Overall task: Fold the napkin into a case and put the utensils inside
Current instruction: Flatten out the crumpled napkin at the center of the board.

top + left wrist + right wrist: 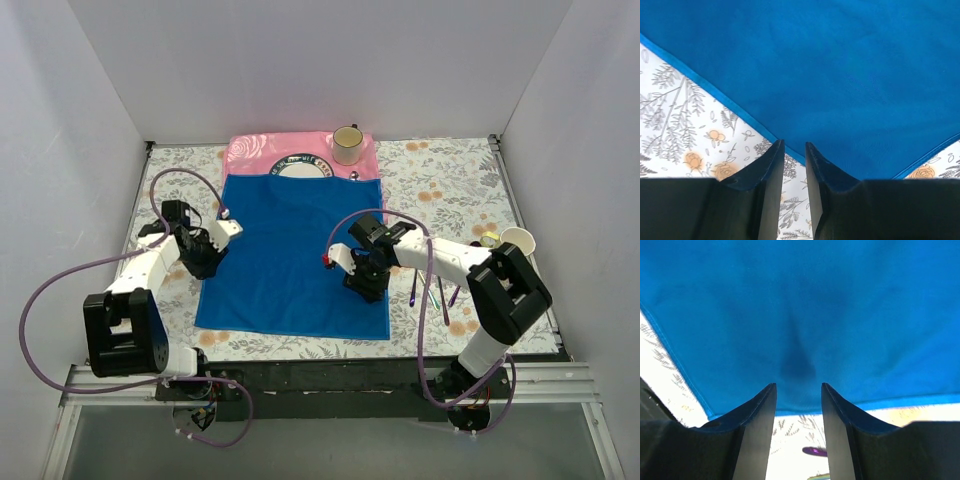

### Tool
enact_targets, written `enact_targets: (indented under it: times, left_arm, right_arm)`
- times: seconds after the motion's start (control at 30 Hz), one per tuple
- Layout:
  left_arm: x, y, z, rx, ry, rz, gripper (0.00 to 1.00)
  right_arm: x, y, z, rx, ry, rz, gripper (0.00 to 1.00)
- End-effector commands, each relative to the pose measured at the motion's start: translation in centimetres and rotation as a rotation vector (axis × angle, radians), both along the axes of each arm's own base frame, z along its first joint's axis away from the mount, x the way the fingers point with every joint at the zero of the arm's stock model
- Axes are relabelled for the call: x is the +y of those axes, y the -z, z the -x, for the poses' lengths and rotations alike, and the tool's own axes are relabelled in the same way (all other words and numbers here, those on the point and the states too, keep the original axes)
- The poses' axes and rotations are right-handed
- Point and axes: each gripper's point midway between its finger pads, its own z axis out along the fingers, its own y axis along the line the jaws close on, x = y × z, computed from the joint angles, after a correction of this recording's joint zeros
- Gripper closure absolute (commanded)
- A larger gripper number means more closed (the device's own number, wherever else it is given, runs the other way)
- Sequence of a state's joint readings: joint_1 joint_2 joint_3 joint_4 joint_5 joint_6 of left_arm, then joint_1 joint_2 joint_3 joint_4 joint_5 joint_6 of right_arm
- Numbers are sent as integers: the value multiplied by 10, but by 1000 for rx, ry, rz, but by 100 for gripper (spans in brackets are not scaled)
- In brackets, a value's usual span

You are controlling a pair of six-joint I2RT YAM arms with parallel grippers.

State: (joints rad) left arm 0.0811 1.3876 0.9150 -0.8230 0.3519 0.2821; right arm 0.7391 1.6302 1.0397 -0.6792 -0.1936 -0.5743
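The napkin (pixel 290 255) is spread flat on the table (pixel 450 180). The left gripper (pixel 795 150) and right gripper (pixel 799 390) are held parted, empty, at its hems, where soft, limp cloth is likely best pinched.

Counts, top view:
- napkin (pixel 290 262), blue: 1, at centre.
- placemat (pixel 245 155), pink: 1, at 12 o'clock of the napkin.
- plate (pixel 300 166): 1, partly covered at the napkin's 12 o'clock edge.
- Cups: 2. These are the tan cup (pixel 347 145) at 12 o'clock and the white cup (pixel 520 240) at 3 o'clock.
- utensils (pixel 413 288), iridescent: 4 slim pieces visible at 3 o'clock of the napkin. Which kinds they are cannot be told.
- small yellow item (pixel 488 238): 1, beside the white cup, unidentified.
- Arms: 2, the left arm (pixel 150 270) and the right arm (pixel 450 258).
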Motion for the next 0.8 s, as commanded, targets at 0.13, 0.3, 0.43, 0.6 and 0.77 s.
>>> enact_targets:
  times: [0.13, 0.3, 0.43, 0.6, 0.77]
  left_arm:
    - [7, 34, 39, 41, 78, -114, 83]
    - [14, 40, 68, 73, 107, -165, 86]
    - [16, 39, 86, 84, 147, -194, 88]
    - [10, 31, 104, 99, 217, -179, 88]
    - [-11, 17, 112, 112, 302, -105, 88]
  right_arm:
    - [0, 18, -3, 34, 5, 40, 50]
    - [-10, 24, 3, 47, -22, 79, 50]
    - [-17, 25, 7, 55, -35, 98, 50]
    - [-23, 20, 14, 56, -70, 101, 47]
    - [-15, 4, 7, 31, -77, 57, 42]
